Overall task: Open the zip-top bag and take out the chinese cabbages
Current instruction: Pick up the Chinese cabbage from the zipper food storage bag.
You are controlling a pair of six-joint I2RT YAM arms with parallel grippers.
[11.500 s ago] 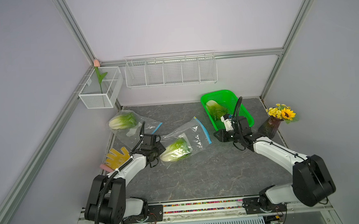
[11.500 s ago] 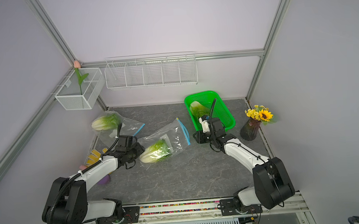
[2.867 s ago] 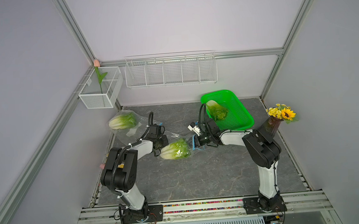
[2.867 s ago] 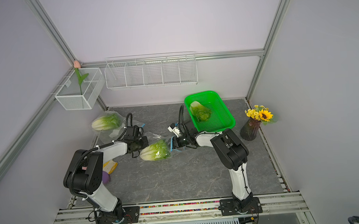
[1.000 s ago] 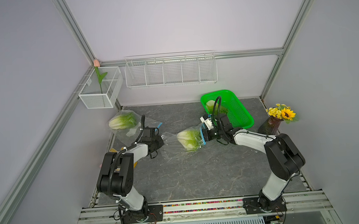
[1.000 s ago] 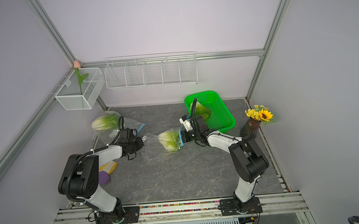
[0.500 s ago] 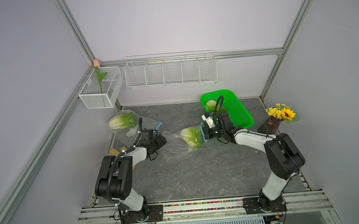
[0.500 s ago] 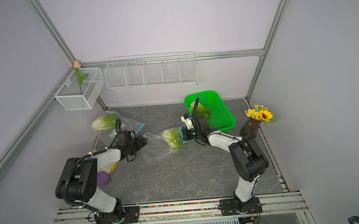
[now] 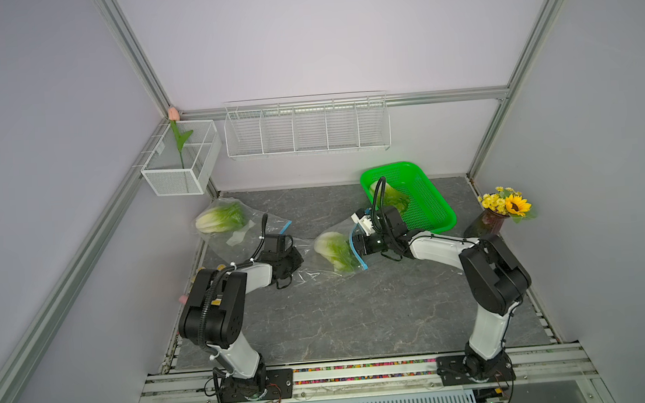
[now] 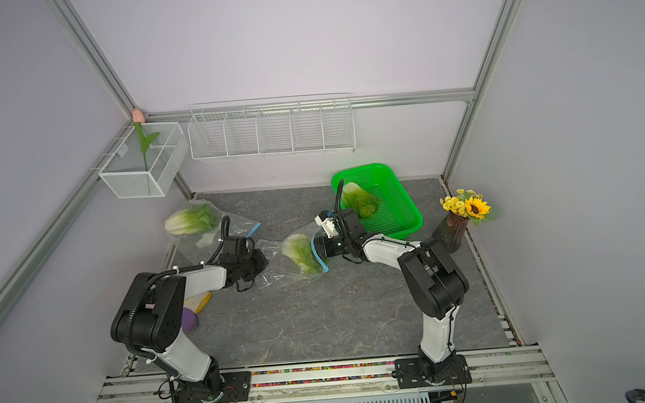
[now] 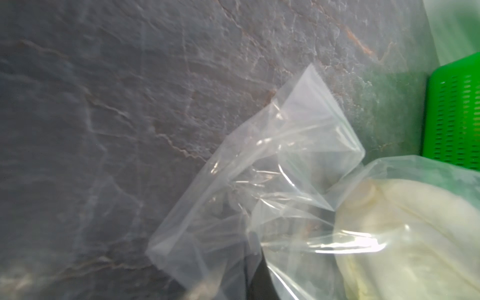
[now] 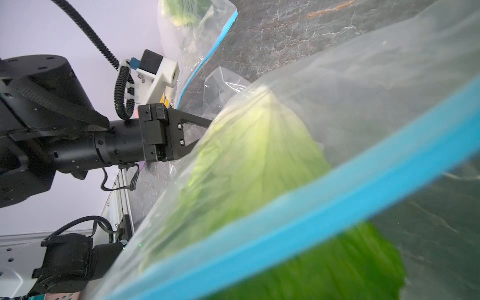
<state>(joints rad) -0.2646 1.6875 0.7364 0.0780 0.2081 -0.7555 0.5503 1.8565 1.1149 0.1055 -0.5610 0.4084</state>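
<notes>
By the left wall: a second clear zip-top bag (image 9: pixel 255 229) lies with a white-ribbed, green-leafed chinese cabbage (image 9: pixel 220 218) inside, unmoved and not yet handled.
Left arm: the left gripper (image 9: pixel 295 258) is clamped shut, seemingly pinching the bottom corner of the bag in the centre.
Centre: that clear plastic zip-top bag (image 9: pixel 308 264) now sits nearer the basket than three seconds ago.
At the seal: its pale-green head (image 9: pixel 333 251) lies against the blue seal strip (image 12: pixel 311 196), leaf tips already past it.
Right arm: the right gripper (image 9: pixel 357 245) is at the bag's mouth; its jaw spacing cannot be told.
Back right: the green perforated plastic basket (image 9: pixel 426 203) holds one freed cabbage (image 9: pixel 391 198).
Meaning: one out, one nearly out, one bag left.
</notes>
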